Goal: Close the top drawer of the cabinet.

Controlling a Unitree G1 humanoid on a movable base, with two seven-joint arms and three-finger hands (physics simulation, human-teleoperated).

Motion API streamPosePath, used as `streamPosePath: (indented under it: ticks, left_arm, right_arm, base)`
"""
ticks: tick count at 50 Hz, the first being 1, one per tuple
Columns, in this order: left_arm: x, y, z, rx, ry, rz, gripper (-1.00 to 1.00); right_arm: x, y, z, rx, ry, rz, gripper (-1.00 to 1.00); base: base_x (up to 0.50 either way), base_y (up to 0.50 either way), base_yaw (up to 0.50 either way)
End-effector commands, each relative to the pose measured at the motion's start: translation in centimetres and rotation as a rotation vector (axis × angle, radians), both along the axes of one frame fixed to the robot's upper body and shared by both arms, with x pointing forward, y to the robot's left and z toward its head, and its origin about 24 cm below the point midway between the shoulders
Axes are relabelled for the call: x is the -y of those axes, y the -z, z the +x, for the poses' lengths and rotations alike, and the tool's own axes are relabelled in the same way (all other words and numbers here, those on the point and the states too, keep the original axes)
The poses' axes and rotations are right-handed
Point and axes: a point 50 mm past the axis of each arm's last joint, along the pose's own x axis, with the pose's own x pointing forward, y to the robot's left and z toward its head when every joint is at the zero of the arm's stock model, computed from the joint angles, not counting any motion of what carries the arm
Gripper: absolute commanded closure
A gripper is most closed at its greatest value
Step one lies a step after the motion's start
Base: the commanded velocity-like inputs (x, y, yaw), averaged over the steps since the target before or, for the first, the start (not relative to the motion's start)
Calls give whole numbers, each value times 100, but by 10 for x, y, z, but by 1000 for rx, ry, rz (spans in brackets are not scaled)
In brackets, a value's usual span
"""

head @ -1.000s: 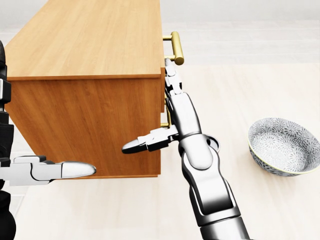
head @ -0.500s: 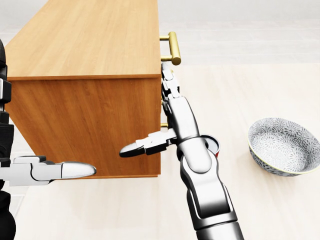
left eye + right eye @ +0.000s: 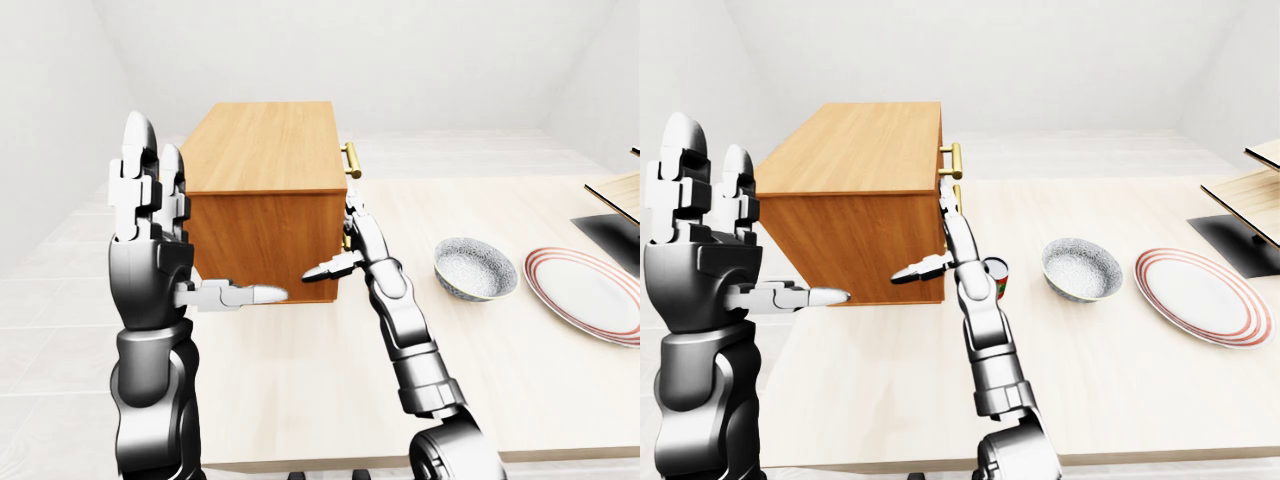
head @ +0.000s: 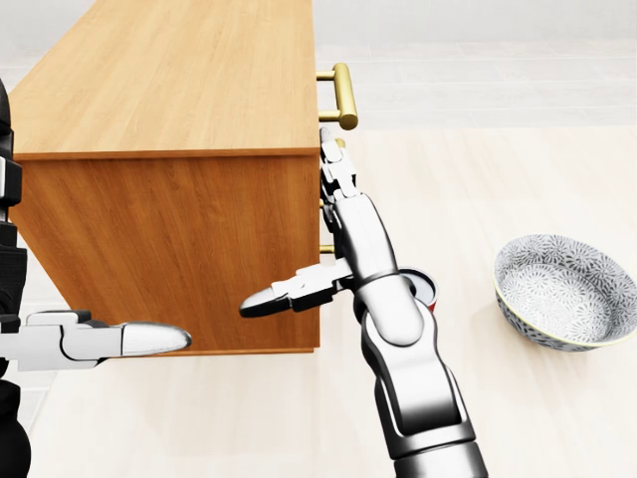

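The wooden cabinet [image 4: 169, 149] stands on the table, seen from its side. The top drawer's brass handle [image 4: 343, 95] sticks out at the cabinet's upper right edge, and the drawer front looks nearly flush with the body. My right hand [image 4: 333, 214] is open, its fingers [image 4: 331, 164] stretched flat up the cabinet's face just below that handle, and its thumb [image 4: 274, 296] lies across the side panel. My left hand [image 3: 150, 220] is raised open to the left of the cabinet, touching nothing.
A red can [image 3: 998, 280] stands behind my right wrist. To the right lie a patterned bowl [image 4: 562, 289] and a red-rimmed plate [image 3: 1200, 290]. A dark stand with wooden shelves [image 3: 1240, 235] sits at the far right. A lower brass handle [image 4: 326, 249] peeks out beside my hand.
The brass handle has shifted slightly left toward the cabinet body, and my right hand has moved left with it. The left hand has not moved.
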Motion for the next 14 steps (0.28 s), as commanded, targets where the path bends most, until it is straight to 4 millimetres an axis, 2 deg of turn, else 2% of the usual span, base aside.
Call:
streamPosePath:
  ticks: [1,4,6,7,8,9,10,11,13,14]
  left_arm:
    - [0,0,0,1,2,-2,-100]
    - [2,0,-1,3,13,8,-100]
    - [3,2,0,-13,-6,59,-100]
    - [6,3,-2,-16,14,58,-100]
    - [6,3,-2,-17,14,59,-100]
    - [7,0,-4,-2,15,65,-100]
    - [6,2,-2,-11,10,65,-100]
    - [1,0,0,-2,-7,31,-100]
    - [-1,2,2,-17,-16,45,-100]
    - [0,3,0,-19,-17,52,-100]
  right_arm:
    - [-20,48,-1,-189,-134,-88,-100]
    - [-7,61,7,-198,-91,-83,-100]
    - [16,107,8,-424,-6,-85,-100]
    - [30,134,0,-573,47,-124,-100]
    - [30,135,0,-581,48,-128,-100]
    - [31,121,10,-547,134,-39,-100]
    - [28,125,7,-572,90,-22,-100]
    - [25,135,0,-547,150,-290,-100]
    - [24,133,0,-506,139,-332,-100]
    - [26,131,1,-494,152,-298,-100]
  base:
    - [0,0,0]
    - [0,0,0]
    - [0,0,0]
    - [0,0,1]
    - [0,0,0]
    - [0,0,0]
    - [0,0,0]
    - [0,0,0]
    - [0,0,0]
    - [0,0,0]
